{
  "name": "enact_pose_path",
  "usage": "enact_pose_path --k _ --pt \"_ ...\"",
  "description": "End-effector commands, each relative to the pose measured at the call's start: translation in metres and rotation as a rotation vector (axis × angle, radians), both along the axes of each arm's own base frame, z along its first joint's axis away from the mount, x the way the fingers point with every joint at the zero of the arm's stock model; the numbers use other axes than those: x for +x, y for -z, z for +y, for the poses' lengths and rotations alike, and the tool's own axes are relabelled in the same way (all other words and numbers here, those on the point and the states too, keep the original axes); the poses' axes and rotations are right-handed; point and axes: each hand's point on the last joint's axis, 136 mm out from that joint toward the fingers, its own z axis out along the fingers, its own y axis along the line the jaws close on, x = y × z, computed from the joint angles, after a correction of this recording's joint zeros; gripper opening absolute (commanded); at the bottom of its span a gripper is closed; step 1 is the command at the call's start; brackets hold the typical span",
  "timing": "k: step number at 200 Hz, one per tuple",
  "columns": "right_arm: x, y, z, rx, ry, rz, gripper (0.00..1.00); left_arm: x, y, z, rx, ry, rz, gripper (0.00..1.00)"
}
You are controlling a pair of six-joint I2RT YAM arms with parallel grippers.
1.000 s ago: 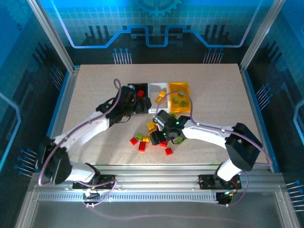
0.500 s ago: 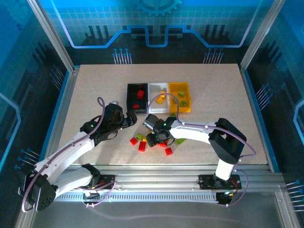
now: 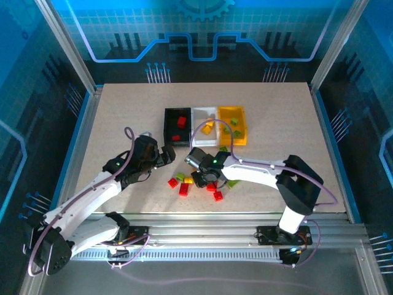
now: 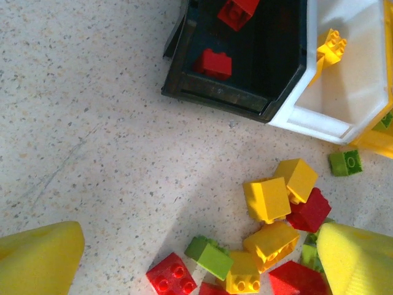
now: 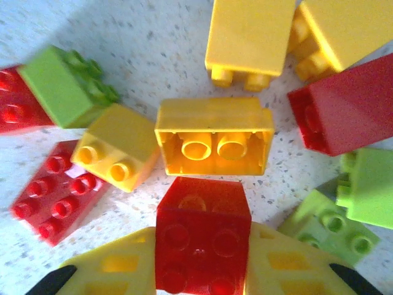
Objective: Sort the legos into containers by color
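My right gripper [image 5: 202, 261] is shut on a red lego [image 5: 202, 233], its yellow fingers [image 5: 116, 267] pressing both sides, low over the loose pile [image 3: 184, 183] of red, yellow and green legos. An upturned yellow lego [image 5: 214, 135] lies just beyond it. My left gripper [image 4: 196, 270] hangs open above the pile's left part, near the black bin [image 4: 215, 98], which holds red legos [image 4: 213, 63]. The white bin [image 4: 319, 126] holds two yellow legos [image 4: 331, 48]. From above, the black [image 3: 167, 126], white [image 3: 204, 110] and yellow-orange [image 3: 232, 109] bins stand in a row behind the right gripper [image 3: 209, 178].
A lone green lego [image 4: 345, 162] lies just in front of the white bin. Green legos [image 5: 362, 184] crowd the right of the held brick, red plates [image 5: 55, 190] the left. The tabletop [image 3: 123, 123] left of the bins is bare, with metal frame rails along its sides.
My right gripper has closed onto the red lego in the pile. The left arm drew back from over the black bin toward the near left, then held still, jaws wide.
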Motion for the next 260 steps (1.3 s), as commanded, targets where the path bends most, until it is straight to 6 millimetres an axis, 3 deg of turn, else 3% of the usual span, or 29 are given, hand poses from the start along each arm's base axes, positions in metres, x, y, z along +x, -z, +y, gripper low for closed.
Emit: enact_pose_path --k 1,29,49,81,125,152,167,205,260 --pt "0.023 -0.056 0.006 0.091 0.011 -0.108 0.27 -0.010 0.008 0.008 0.005 -0.017 0.024 0.99" --pt "0.072 -0.087 0.022 0.163 0.061 -0.168 0.27 -0.017 0.019 0.010 -0.001 -0.016 0.058 0.99" --pt "0.113 -0.092 0.036 0.205 0.110 -0.178 0.28 -0.024 0.027 0.009 -0.017 -0.004 0.075 0.99" --pt "0.171 -0.080 0.058 0.190 0.161 -0.179 0.28 -0.033 0.037 0.005 -0.035 0.037 0.103 0.98" --pt "0.213 -0.052 0.080 0.162 0.187 -0.142 0.33 -0.040 0.050 -0.005 -0.042 0.110 0.151 0.96" --pt "0.222 -0.070 0.094 0.219 0.167 -0.163 0.55 -0.039 0.058 -0.011 -0.034 0.141 0.182 0.93" --pt "0.222 -0.079 0.095 0.238 0.166 -0.176 0.60 -0.039 0.064 -0.013 -0.025 0.156 0.203 0.91" --pt "0.201 -0.114 0.079 0.308 0.168 -0.215 0.64 -0.045 0.083 -0.028 0.040 0.224 0.262 0.86" --pt "0.166 -0.120 0.033 0.325 0.206 -0.236 0.65 -0.047 0.116 -0.043 0.145 0.285 0.333 0.74"
